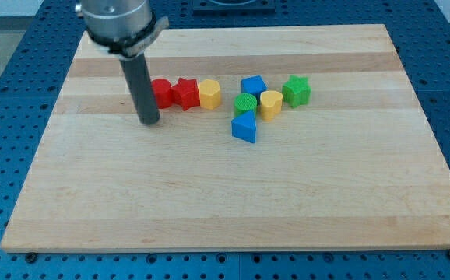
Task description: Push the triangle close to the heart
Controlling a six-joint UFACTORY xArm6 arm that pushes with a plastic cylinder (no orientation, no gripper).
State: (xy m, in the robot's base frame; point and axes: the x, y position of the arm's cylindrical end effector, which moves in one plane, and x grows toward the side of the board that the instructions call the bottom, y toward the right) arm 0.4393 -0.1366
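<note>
The blue triangle block (244,127) lies near the board's middle, just below a green round block (245,103). The yellow heart block (271,103) sits up and to the right of the triangle, next to the green round block. My tip (149,122) rests on the board well to the left of the triangle, just below and left of a red round block (161,92). The rod rises from it toward the view's top.
A red star block (184,93) and a yellow hexagon block (209,93) stand in a row right of the red round block. A blue cube-like block (253,85) and a green star block (296,90) flank the heart. The wooden board (225,194) lies on a blue pegboard.
</note>
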